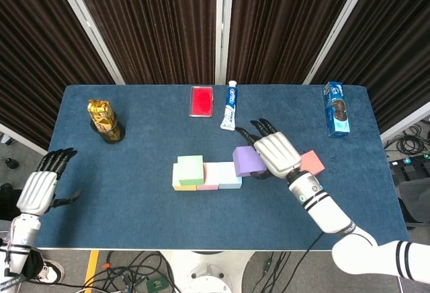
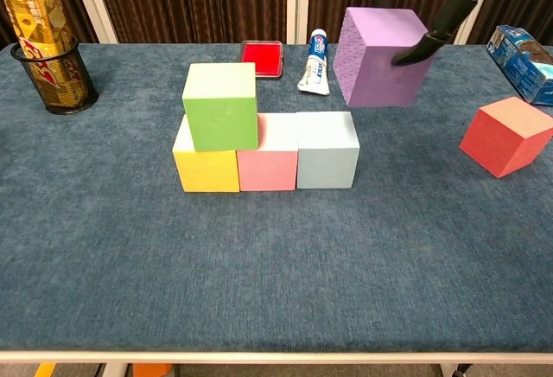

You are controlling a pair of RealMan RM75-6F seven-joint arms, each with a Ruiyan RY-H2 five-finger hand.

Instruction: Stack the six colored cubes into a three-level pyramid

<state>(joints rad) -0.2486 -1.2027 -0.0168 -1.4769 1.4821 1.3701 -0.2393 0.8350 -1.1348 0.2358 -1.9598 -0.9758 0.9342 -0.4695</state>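
Purple was the cube in play here: the purple cube (image 2: 380, 55) was up in the air, held by the right hand (image 1: 274, 154), just above and a bit to the right of the blue cube (image 2: 327, 149), not touching anything yet. Base row was already down on the blue tablecloth (image 2: 259, 265): yellow cube (image 2: 206, 168), pink cube (image 2: 267, 159) and the blue one, lined up and touching side by side. The green cube (image 2: 221, 105) sat on top at the left end, mostly over the yellow and lapping a little onto the pink. So my read was roughly halfway: level one done, level two half done. Still to go, I'd guess, was dropping the purple next to the green over the pink/blue seam, then the red cube (image 2: 506, 136) as the cap; that one lay tilted on the cloth well off to the right. Left hand (image 1: 39, 189) hung by the table's left edge with fingers spread, holding nothing. Along the far side were a mesh cup with a gold packet (image 2: 45, 40), a red flat box (image 2: 262, 57), a toothpaste tube (image 2: 315, 62) and a blue snack box (image 2: 524, 61).
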